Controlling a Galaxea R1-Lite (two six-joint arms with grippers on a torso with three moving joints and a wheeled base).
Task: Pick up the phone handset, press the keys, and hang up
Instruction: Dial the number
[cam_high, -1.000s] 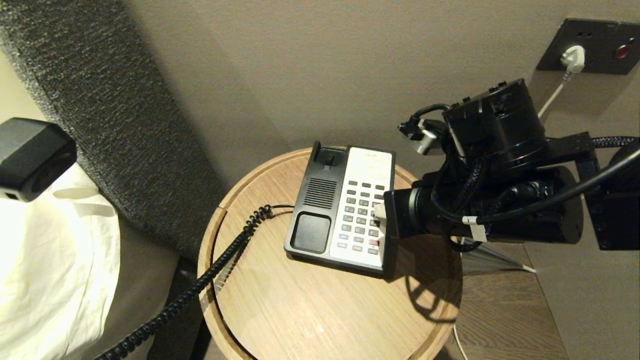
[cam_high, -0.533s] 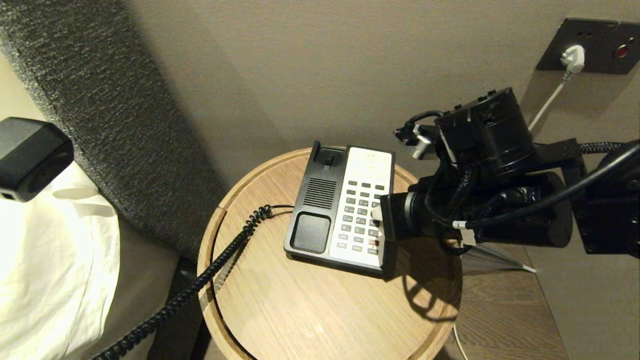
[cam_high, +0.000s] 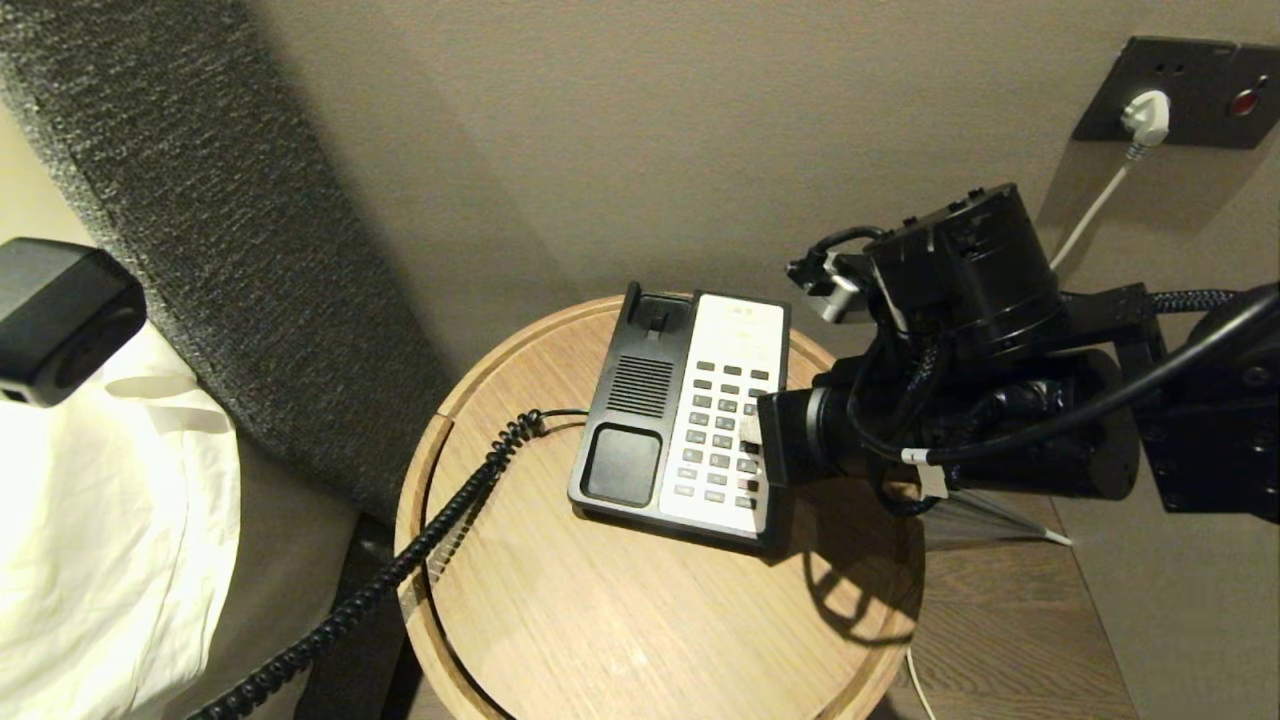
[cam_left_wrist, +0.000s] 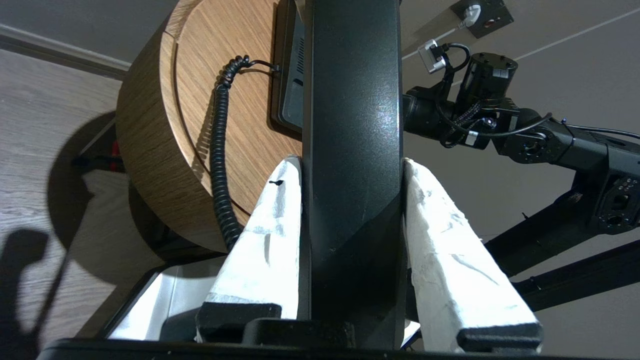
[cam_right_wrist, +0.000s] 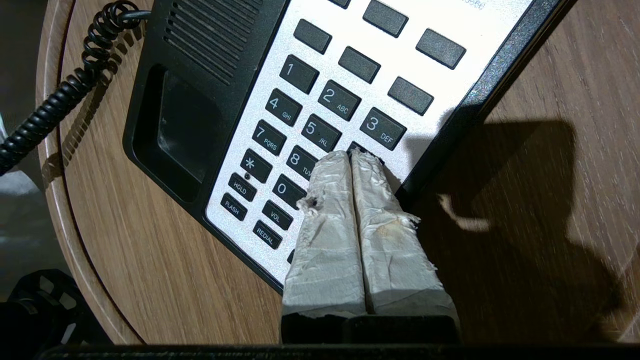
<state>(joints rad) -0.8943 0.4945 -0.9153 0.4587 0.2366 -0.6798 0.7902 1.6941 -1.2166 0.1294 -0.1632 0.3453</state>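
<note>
Keys under press, handset held aloft.

Right claw (cam_right_wrist: 350, 157), taped fingers shut together and empty, tips on the key just below 3 at centre frame on the black-and-white phone base (cam_high: 690, 420) on the round wooden desk (cam_high: 620, 620). Left claw (cam_left_wrist: 351, 167) clamped across the long glossy black plastic handset (cam_left_wrist: 352, 125), long axis pointing toward the base (ends cut off).

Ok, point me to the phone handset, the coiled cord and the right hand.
phone handset (cam_left_wrist: 352, 150): left wrist view, on its glossy black back, above the taped fingers.
coiled cord (cam_high: 440, 525): head view, mid-run where it crosses the table edge.
right hand (cam_right_wrist: 350, 157): right wrist view, at the closed taped fingertips over the keypad.
</note>
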